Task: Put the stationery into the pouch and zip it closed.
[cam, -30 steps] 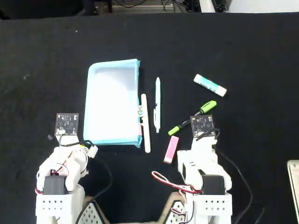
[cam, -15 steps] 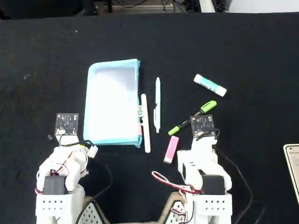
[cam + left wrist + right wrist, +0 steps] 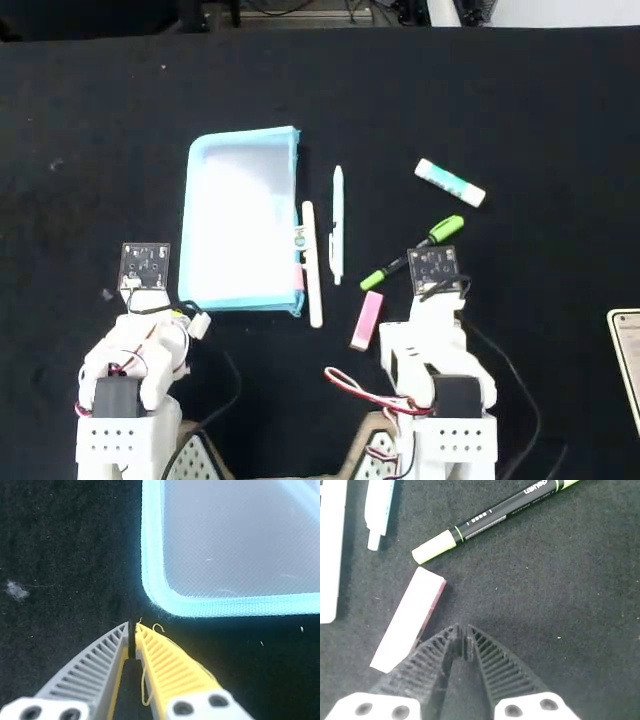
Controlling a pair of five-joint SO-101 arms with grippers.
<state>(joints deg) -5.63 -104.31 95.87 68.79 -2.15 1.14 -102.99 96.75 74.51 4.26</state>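
Black table, blue pouch flat beside left gripper, its jaws pressed together, right gripper jaws also pressed together, white pen along pouch edge, second pen beside it, highlighter, glue stick farther away, eraser near right gripper

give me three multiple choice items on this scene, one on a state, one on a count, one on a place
1. The left claw is: A shut, B open, C half open.
2. Pieces lying outside the pouch: A three, B four, C five.
3. The eraser lies: A on the pouch, B near the right claw, C under the left claw.

A: its fingertips meet with nothing between them.
C: five pieces lie to the pouch's right.
B: the right wrist view shows the eraser just beside that claw's tips.
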